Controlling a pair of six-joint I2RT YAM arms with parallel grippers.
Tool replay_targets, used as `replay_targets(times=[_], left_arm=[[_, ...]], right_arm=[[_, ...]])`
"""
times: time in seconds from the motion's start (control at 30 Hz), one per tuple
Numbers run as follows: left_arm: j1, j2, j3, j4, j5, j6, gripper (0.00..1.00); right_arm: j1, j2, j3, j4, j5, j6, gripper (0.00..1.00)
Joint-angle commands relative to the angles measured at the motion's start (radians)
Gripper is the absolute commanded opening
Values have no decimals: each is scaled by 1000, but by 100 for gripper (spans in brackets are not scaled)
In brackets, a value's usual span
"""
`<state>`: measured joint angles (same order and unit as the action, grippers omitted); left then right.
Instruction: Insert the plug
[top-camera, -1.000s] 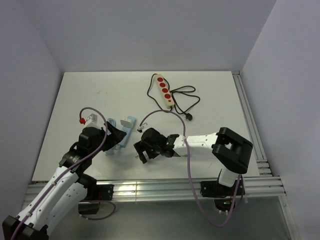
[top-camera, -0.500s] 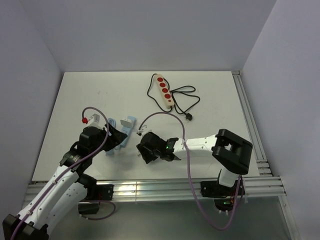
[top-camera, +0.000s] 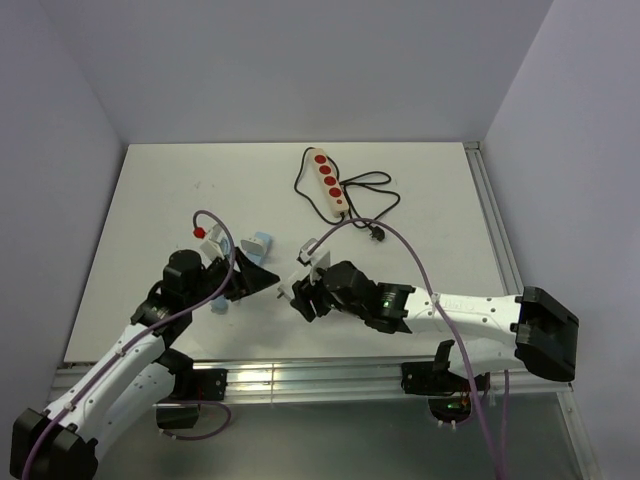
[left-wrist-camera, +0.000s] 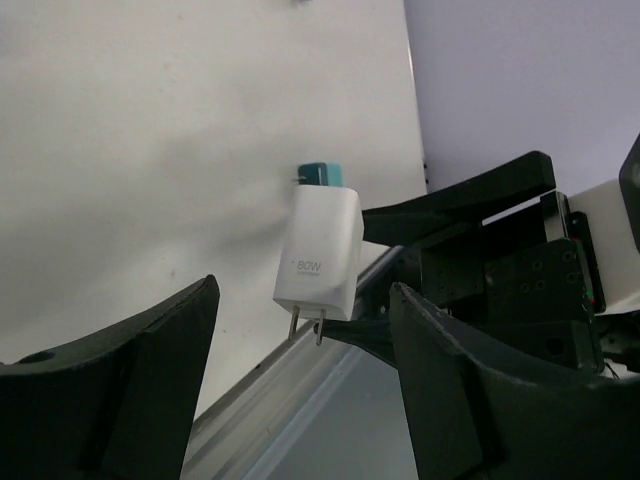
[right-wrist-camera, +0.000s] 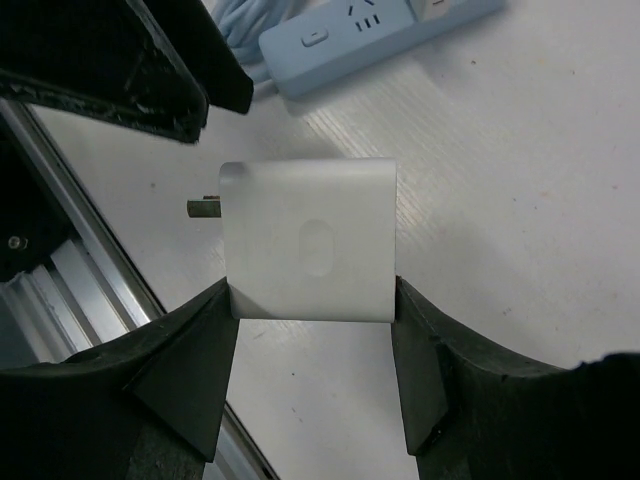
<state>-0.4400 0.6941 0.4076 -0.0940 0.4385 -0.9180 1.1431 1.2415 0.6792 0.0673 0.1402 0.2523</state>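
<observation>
While clamped, plug (right-wrist-camera: 308, 240): white, prongs toward 9 o'clock
My right gripper (right-wrist-camera: 312, 300): gripping plug
My left gripper (left-wrist-camera: 305, 288): fingers apart, facing plug

A cream power strip (top-camera: 328, 181) with red sockets lies at the white table's (top-camera: 180, 190) far edge, its black cord (top-camera: 396, 197) coiled just beside it.

Light: bright, even and diffuse over the white table (top-camera: 430, 200).
Shadows: soft and faint on the table beside each tool.
Focus: charger (right-wrist-camera: 310, 240) sharp between the fingers of the right tool (right-wrist-camera: 312, 300); fingers of the left tool (left-wrist-camera: 300, 300) blurred and dark.
</observation>
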Motion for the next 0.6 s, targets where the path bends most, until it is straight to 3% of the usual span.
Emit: replay_targets(times=[0.0,0.33,0.57], left_arm=[[-5,22,-27,204,169,-25,75],[-39,54,-26,234,167,-28,69],[-75,76,-18,229,129,-27,71]], right_arm=[[6,-39,-6,68,-28,-35,0],[6,-73,-17,95,-34,-24,0],[7,-59,-7,111,-71,-1,0]])
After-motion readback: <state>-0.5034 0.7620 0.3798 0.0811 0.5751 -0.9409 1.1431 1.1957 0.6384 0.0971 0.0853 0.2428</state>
